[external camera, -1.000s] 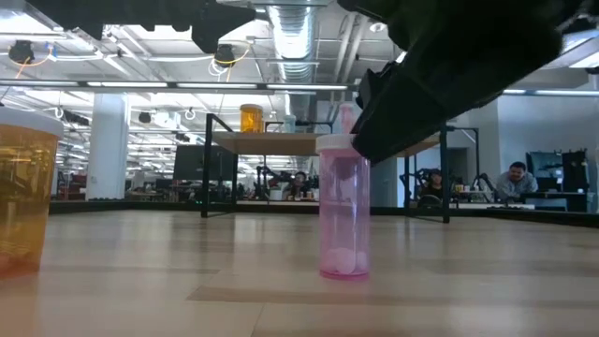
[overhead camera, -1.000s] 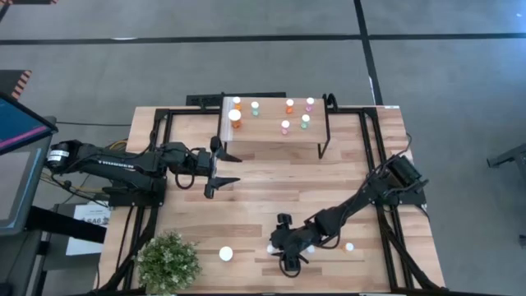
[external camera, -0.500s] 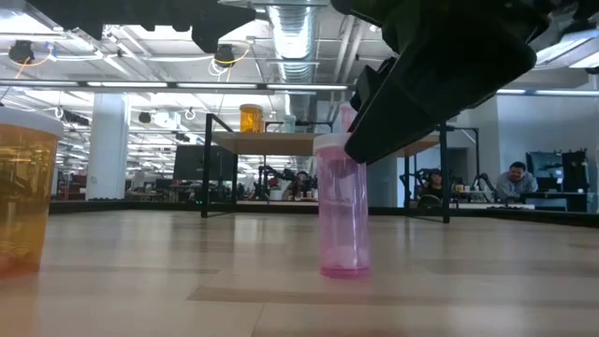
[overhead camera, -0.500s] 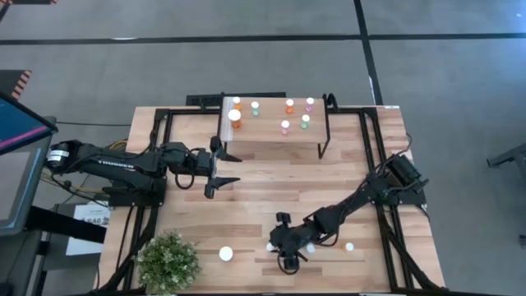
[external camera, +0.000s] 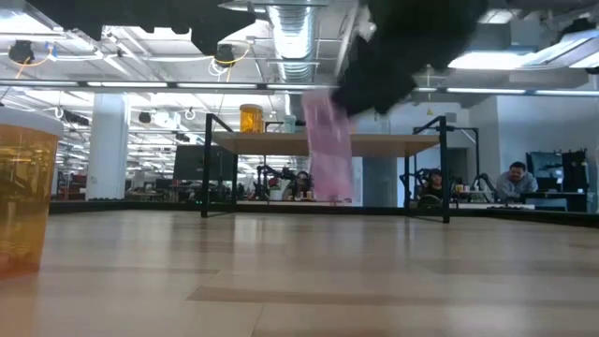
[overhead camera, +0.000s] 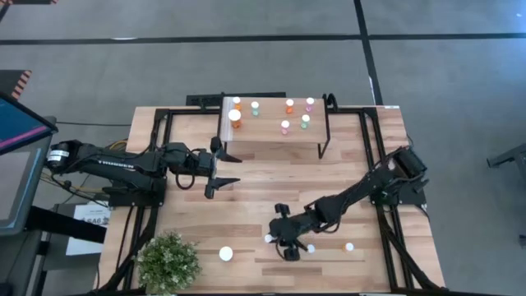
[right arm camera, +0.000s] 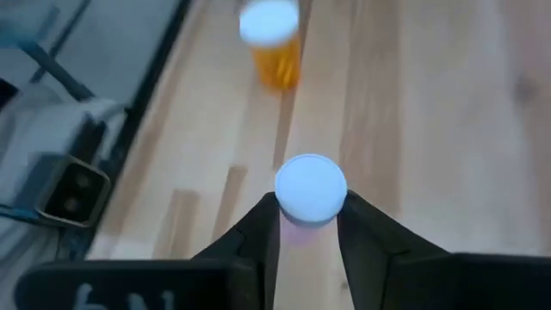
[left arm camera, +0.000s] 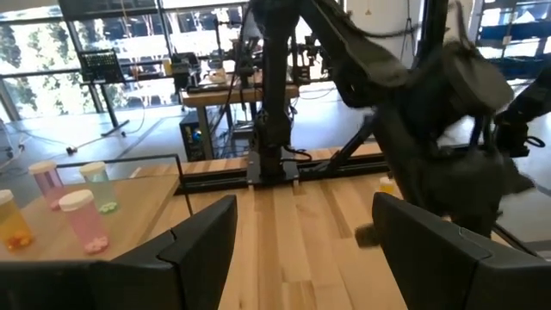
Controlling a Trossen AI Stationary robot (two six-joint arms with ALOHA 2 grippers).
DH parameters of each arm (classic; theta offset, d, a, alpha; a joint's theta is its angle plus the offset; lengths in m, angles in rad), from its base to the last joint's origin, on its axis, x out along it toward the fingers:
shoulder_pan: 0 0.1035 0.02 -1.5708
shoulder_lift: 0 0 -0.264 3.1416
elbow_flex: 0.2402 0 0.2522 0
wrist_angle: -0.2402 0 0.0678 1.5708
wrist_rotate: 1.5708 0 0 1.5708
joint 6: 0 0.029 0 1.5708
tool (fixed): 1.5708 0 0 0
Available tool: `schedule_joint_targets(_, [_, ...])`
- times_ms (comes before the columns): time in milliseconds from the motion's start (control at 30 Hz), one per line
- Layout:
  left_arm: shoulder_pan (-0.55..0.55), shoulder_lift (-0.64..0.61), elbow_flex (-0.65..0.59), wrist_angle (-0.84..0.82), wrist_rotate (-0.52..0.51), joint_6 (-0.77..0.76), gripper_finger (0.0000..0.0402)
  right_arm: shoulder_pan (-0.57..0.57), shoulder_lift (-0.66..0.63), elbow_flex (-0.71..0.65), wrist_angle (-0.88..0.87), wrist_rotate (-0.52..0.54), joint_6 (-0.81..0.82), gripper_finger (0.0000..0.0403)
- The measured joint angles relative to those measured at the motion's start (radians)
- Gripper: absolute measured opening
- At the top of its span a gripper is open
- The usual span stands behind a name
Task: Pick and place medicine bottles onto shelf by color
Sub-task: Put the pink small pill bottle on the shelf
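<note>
We are seeing a wooden table [overhead camera: 246, 197] carrying the shelf [overhead camera: 271, 140], a small plant [overhead camera: 168, 261] and loose bottles [overhead camera: 226, 254].

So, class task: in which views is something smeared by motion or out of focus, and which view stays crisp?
Low view: the pink bottle held off the table is a tilted smear under the dark blur of the right tool. Left wrist view: the far right arm is streaked. Right wrist view: the orange bottle beyond the right tool is soft. High view: crisp; the shelf reads sharply.
</note>
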Motion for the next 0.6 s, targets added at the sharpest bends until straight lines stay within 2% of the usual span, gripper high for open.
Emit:
schedule_joint_targets(167, [0.000, 0.000, 0.000, 0.001, -0.001, 0.002, 0.0261, -0.039, -0.141, 0.001, -0.050, 0.013, -0.095, 0.0117])
schedule_joint_targets(333, [0.000, 0.000, 0.000, 0.023, -0.002, 0.002, 0.0261, -0.107, -0.294, 0.001, -0.110, 0.116, -0.214, 0.0118])
schedule_joint_targets(467, [0.000, 0.000, 0.000, 0.030, -0.003, 0.002, 0.0261, -0.212, -0.394, 0.001, -0.101, 0.180, -0.295, 0.0120])
schedule_joint_targets(600, [0.000, 0.000, 0.000, 0.030, -0.003, 0.002, 0.0261, -0.339, -0.441, 0.001, -0.061, 0.181, -0.390, 0.0121])
